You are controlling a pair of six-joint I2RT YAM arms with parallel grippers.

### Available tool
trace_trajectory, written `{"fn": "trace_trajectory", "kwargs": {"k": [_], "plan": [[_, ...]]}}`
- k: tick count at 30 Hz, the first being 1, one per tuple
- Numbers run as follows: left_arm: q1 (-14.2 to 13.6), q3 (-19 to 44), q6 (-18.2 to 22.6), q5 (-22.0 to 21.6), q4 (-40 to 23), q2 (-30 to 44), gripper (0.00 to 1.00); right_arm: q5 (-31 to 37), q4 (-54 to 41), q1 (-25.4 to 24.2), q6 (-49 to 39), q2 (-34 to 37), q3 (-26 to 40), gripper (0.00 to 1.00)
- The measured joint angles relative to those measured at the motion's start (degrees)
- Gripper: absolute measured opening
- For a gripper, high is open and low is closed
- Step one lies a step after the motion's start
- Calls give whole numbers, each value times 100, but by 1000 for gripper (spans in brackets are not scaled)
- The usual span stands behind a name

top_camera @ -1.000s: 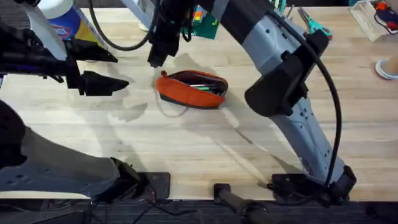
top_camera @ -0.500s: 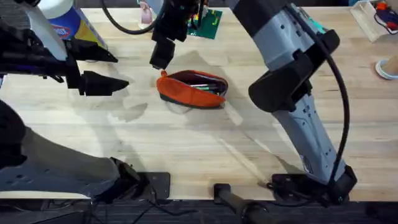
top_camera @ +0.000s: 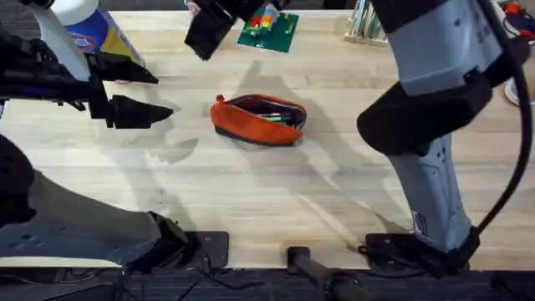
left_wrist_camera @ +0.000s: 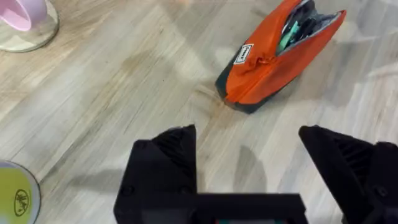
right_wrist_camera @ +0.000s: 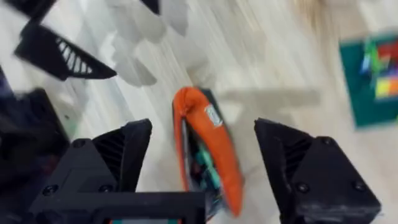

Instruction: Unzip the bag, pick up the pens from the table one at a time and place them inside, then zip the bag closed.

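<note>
Right gripper (top_camera: 203,35) has lifted away from the bag (top_camera: 257,119).

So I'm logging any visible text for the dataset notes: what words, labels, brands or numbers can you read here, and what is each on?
None can be read.
Small white tag on the bag: dark print, too small to read.
Blue and red label on the white bottle: blurred, unreadable.
Mark on the yellow-green round thing: a small emblem, not legible.
White patch on the right arm's base link: too small to read.
</note>
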Motion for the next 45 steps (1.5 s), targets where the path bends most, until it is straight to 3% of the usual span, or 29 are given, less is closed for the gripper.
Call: {"fn": "trace_trajectory", "kwargs": {"k": [5,13,20,29,45], "plan": [[0,-1,0,0,0,0,996,433,-290,5,1369,7,10,997],[0,-1,0,0,-2,0,995,580,-297,5,2127,7,10,997],[0,-1,0,0,-2,0,995,575,-374,121,2245,77,10,998],[0,1,2,0,0,0,996,575,-365,415,2288,694,10,998],[0,-1,0,0,0,0,995,577,-367,468,2597,1334,10,998]]}}
